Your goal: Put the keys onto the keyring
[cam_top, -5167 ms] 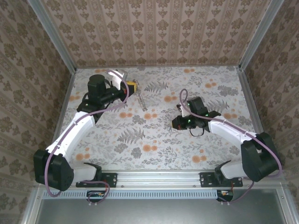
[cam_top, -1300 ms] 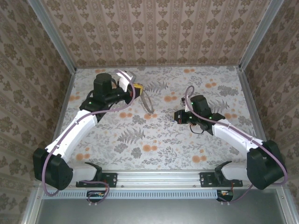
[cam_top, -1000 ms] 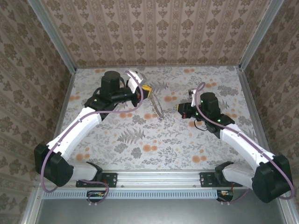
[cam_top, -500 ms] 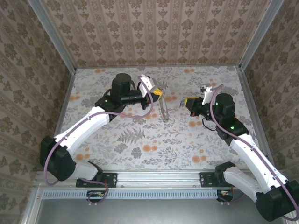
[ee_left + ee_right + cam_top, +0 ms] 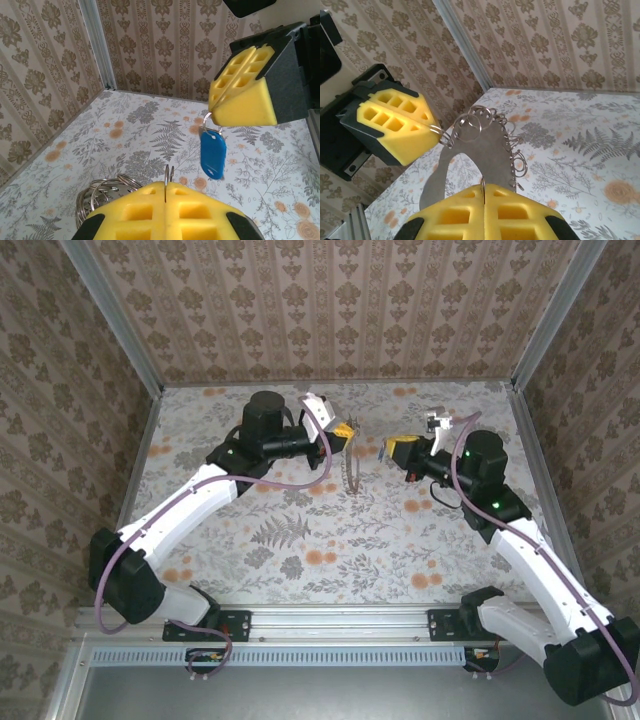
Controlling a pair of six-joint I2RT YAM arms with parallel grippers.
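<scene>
The small blue key, with a bright oblong plastic head, hangs in the air from a little metal loop. It sits just to the right of the keyring, a broad flat grey metal hoop with many small wire rings along its edge, and is apart from it. The right gripper holds that little loop, its yellow foam-padded jaws pressed together on the wire, which shows as a thin line in the seam of the pads in its own wrist view. The keyring dangles from the left gripper, whose yellow jaws are likewise pressed together, pinching a small wire ring at their tip. The flat hoop hangs below that grip. Whether its lowest part touches the surface cannot be told. The two grippers face each other across the keyring, near but not touching. Under the keyring lies the grey floral-patterned tabletop, and behind it rise the beige damask-papered walls.
</scene>
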